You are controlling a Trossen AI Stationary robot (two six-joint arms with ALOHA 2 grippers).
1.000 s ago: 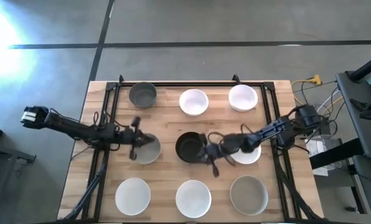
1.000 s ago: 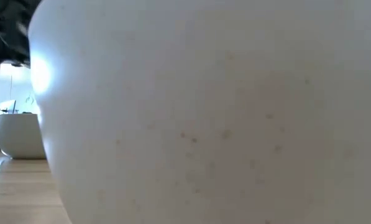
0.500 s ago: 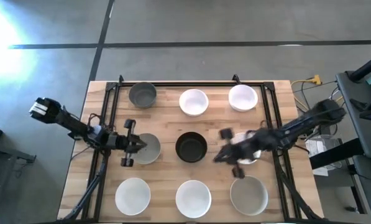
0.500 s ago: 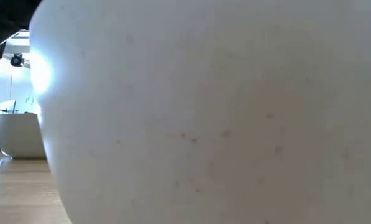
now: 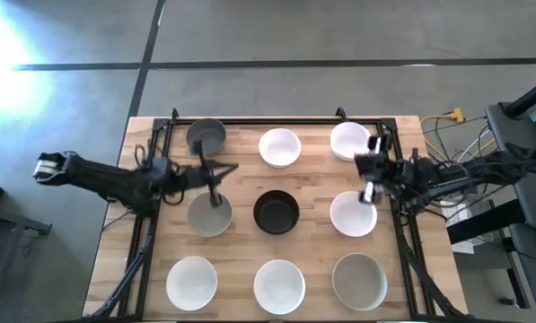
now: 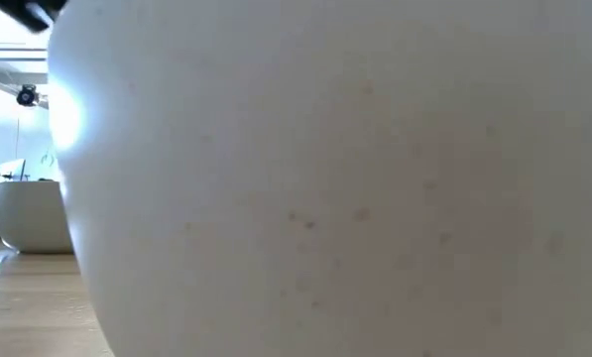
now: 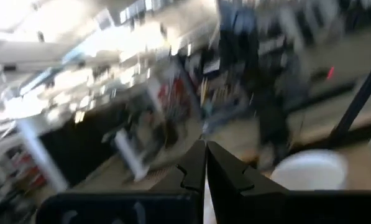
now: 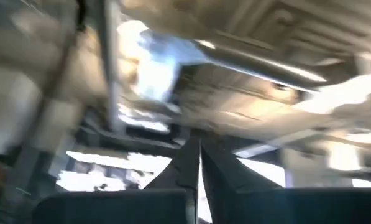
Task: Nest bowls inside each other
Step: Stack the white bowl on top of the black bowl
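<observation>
Pale wood planks make up the table [image 5: 241, 251], and nine bowls sit on it in three rows of three, none of them nested. The far row holds a grey bowl [image 5: 206, 136] on the left, a white bowl [image 5: 279, 147] in the middle and another white bowl [image 5: 348, 141] on the right. The middle row has a grey bowl [image 5: 209, 215], the black bowl [image 5: 276, 213] at the centre, and a white bowl [image 5: 353, 214]. The near row holds two white bowls [image 5: 192, 280] [image 5: 278, 285] and a grey bowl [image 5: 358, 280]. The left gripper [image 5: 215, 182] hangs above the table between the two grey bowls on the left side, its fingers [image 7: 196, 168] pressed together on nothing. The right gripper [image 5: 369, 179] is raised between the two white bowls on the right side; its fingers [image 8: 191, 163] also meet tip to tip and carry nothing. From table height, the wall of one white bowl [image 6: 335, 188] fills nearly the whole picture, with a grey bowl [image 6: 30, 213] behind it.
</observation>
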